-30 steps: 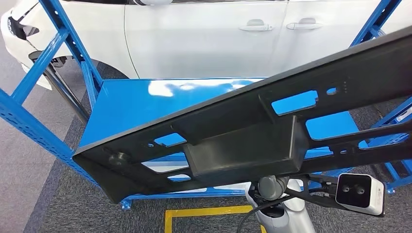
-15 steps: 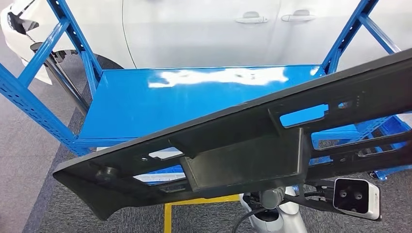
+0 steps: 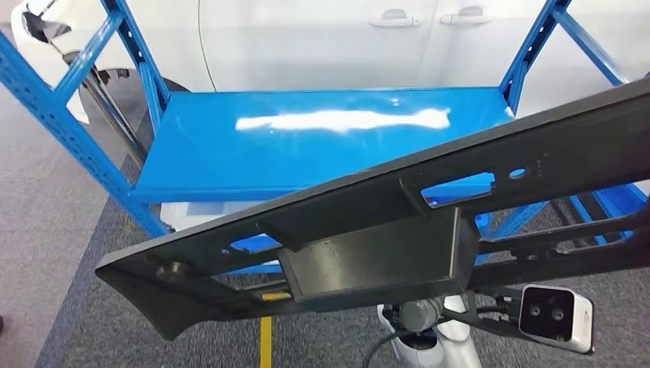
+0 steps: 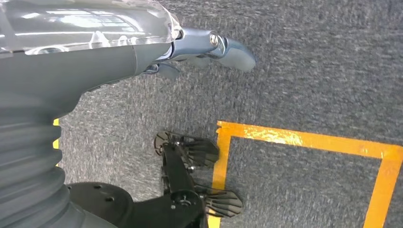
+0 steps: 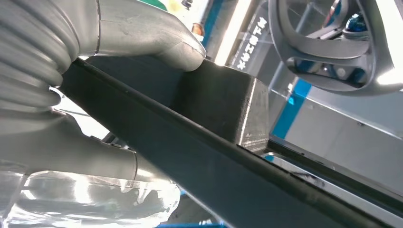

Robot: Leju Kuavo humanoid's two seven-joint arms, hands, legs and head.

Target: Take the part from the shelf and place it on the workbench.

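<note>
Grey carpet (image 3: 84, 322) with a yellow floor marking (image 4: 304, 140) lies beneath a blue shelf (image 3: 306, 146), behind which a white car (image 3: 322, 38) is parked. From the head view a long black part (image 3: 398, 230), pierced with cut-outs, is seen held slantwise across the front of the shelf, clear of its blue deck and hiding its near edge and lower frame. What grips it is not made out there; the right wrist view supplies this: the right hand (image 5: 95, 71) is clamped on the part, the grey thumb (image 5: 157, 40) pressed on a boxy section and the rest of the hand beneath the edge. In the left wrist view the left hand (image 4: 204, 50) hangs over the carpet holding nothing, its fingers loosely extended. A white camera module (image 3: 553, 316) is seen below the part.
</note>
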